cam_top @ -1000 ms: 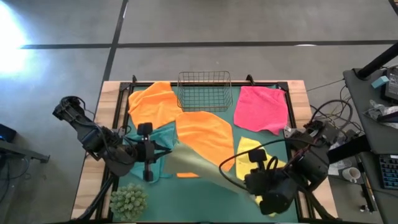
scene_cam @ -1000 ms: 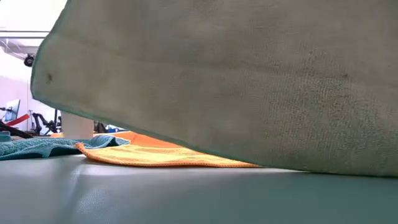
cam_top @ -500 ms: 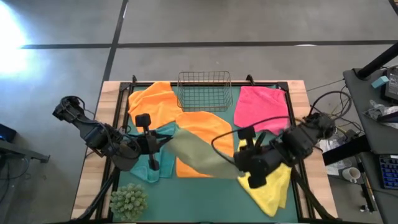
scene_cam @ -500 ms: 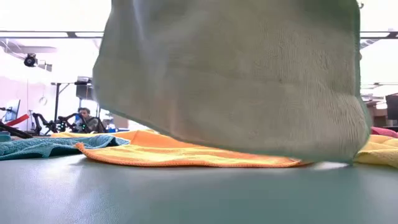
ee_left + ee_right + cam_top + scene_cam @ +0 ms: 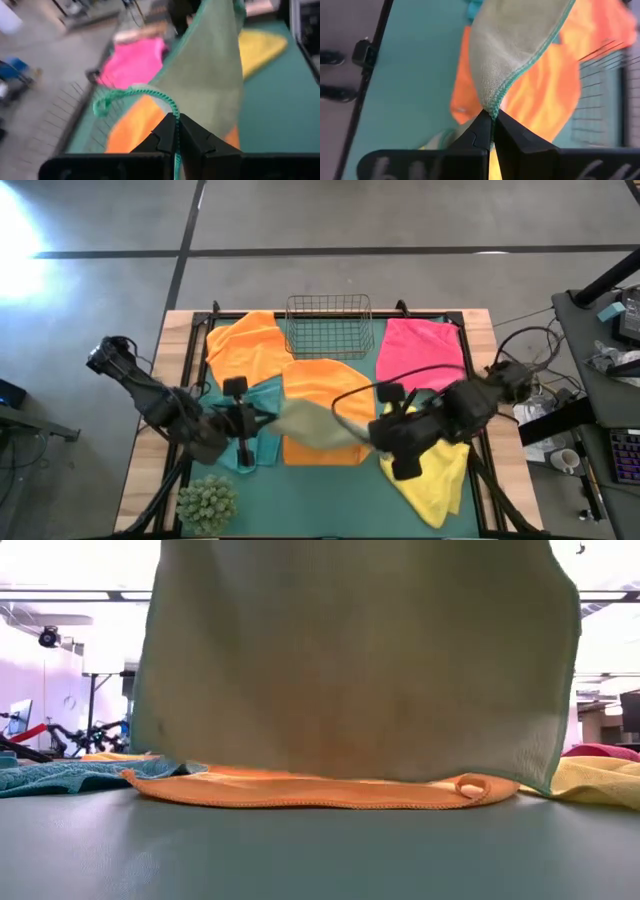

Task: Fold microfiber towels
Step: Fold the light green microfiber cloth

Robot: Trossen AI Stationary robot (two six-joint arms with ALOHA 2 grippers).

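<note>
A pale olive-green towel [image 5: 315, 425] hangs spread between my two grippers over the middle of the green mat. My left gripper [image 5: 270, 418] is shut on its left upper end, and my right gripper [image 5: 364, 436] is shut on its right upper end. In the low view the towel [image 5: 350, 660] falls like a curtain. Its lower edge is just at an orange towel [image 5: 320, 790] lying flat beneath it, and I cannot tell whether they touch. A teal towel [image 5: 255, 405] lies under my left gripper and a yellow towel [image 5: 435, 475] under my right arm. My left gripper pinches the towel's teal-stitched hem [image 5: 174, 111] between its two fingers, coming slanting down from the table's left. The cloth hangs below and stretches away toward the other gripper. One layer or several, I cannot tell. My right gripper pinches the towel's hem at a bunched corner [image 5: 492, 107] between its two fingers, slanting down from the table's right. The cloth fans out from the fingertips and hangs with a slight sag.
Another orange towel [image 5: 250, 340] lies at the far left and a pink towel [image 5: 420, 355] at the far right. A wire basket [image 5: 330, 325] stands at the far edge's middle. A green spiky ball [image 5: 207, 502] sits at the near left corner.
My right gripper has carried its end of the olive towel from the near right toward the far edge and the left, closer to my left gripper. The towel, stretched slantwise before, now hangs upright with its lower edge level above the orange towel.
</note>
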